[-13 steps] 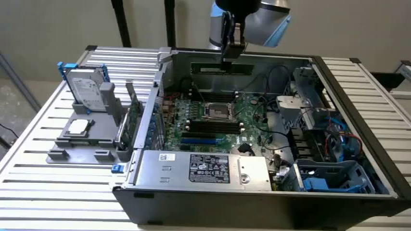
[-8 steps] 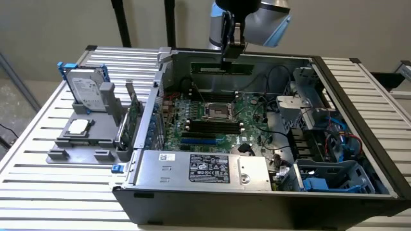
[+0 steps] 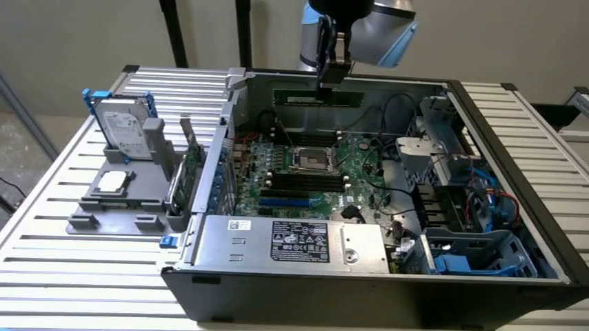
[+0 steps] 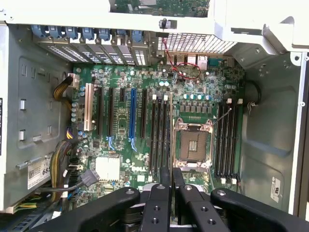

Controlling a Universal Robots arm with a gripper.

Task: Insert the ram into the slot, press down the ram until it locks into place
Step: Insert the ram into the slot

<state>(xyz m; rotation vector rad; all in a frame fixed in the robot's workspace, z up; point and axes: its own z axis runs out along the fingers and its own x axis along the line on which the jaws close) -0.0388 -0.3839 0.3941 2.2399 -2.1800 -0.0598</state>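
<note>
Your fingers (image 3: 330,80) are drawn close together, pinching the ram (image 3: 299,98) by its upper edge. The green stick hangs level beneath them, in front of the far wall of the open computer case (image 3: 515,145). In the wrist view the fingers point down over the motherboard (image 4: 120,96), well clear of it. The slot (image 4: 159,137) is one of the long black sockets running beside the square CPU socket (image 4: 193,145); which one, you cannot tell. A blue socket (image 4: 132,113) lies further off. The case sits on the slatted worktop (image 3: 92,269), and a grey fixture (image 3: 120,200) carrying a hard drive (image 3: 124,131) stands on the exterior view's left.
</note>
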